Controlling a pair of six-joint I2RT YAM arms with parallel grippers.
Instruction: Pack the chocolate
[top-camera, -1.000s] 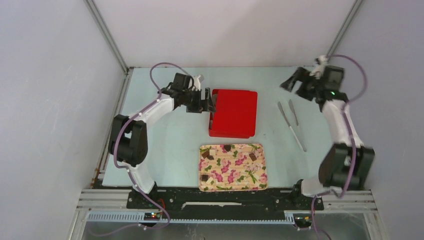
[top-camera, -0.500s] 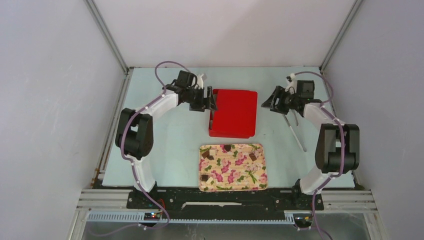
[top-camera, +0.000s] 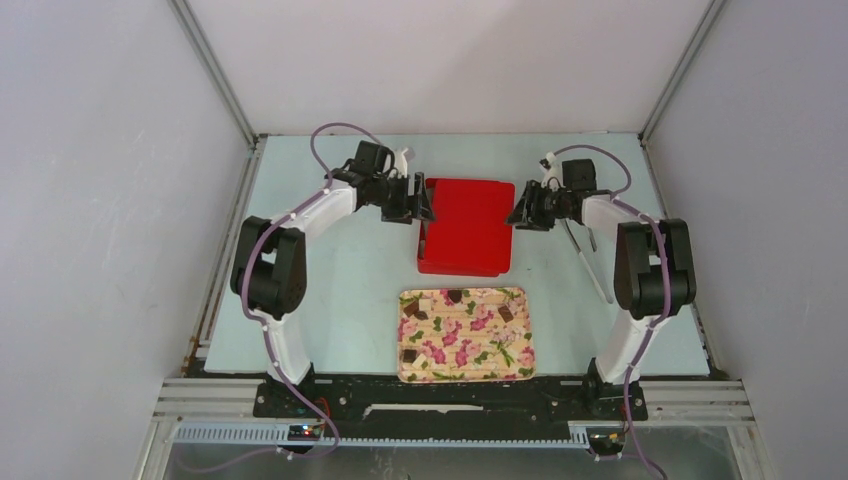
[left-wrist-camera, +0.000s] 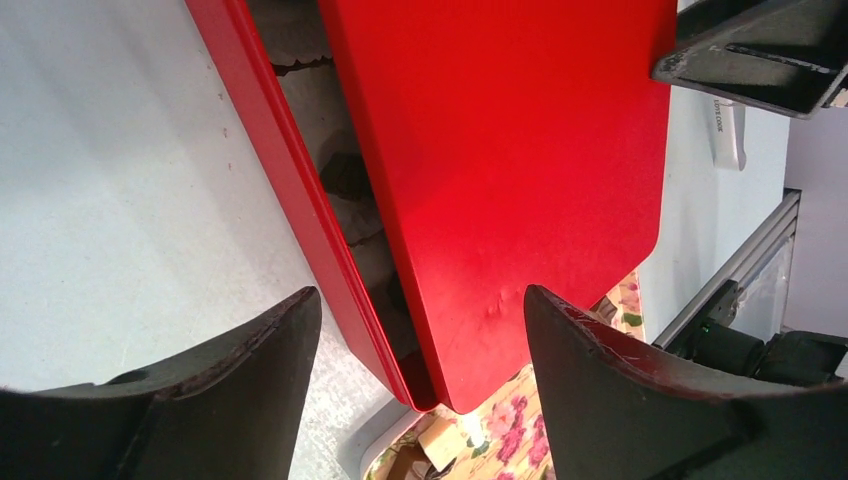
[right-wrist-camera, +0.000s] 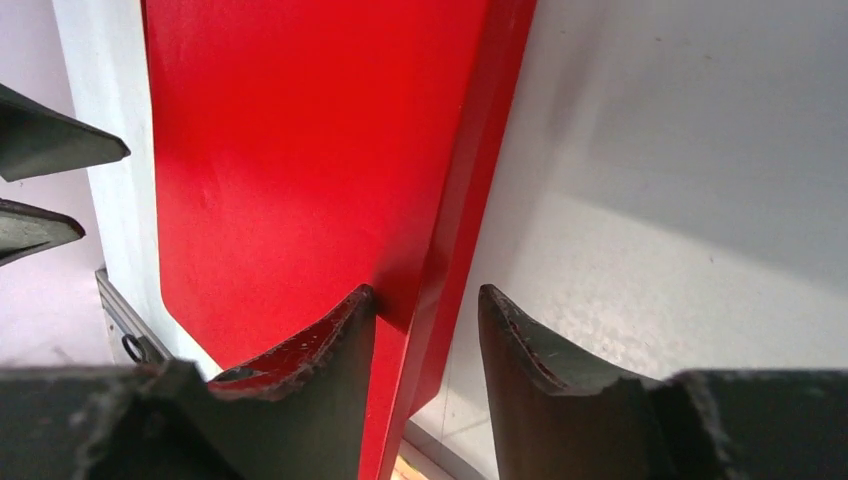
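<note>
A red box (top-camera: 466, 226) lies mid-table, its lid (left-wrist-camera: 500, 170) shifted so a gap shows grey paper cups (left-wrist-camera: 322, 120) inside. My left gripper (top-camera: 424, 203) is open, its jaws (left-wrist-camera: 420, 295) straddling the box's left wall and the lid's edge. At the right edge, my right gripper (top-camera: 517, 214) is closing (right-wrist-camera: 427, 290), one finger on top of the lid (right-wrist-camera: 300, 170), the other outside over the table. Dark chocolate (top-camera: 506, 313) pieces lie scattered on the floral tray (top-camera: 470, 350) in front of the box. A pale chocolate (left-wrist-camera: 437, 440) piece shows at the tray's near corner.
Metal tongs (top-camera: 583, 245) lie on the table right of the box, just beyond the right gripper. Grey walls enclose the pale blue table (top-camera: 330, 280) on three sides. The arm bases stand at the near edge.
The right arm has swung in from the back right corner to the box's right edge, its jaws narrowing. The left gripper stayed at the left edge and narrowed slightly.
</note>
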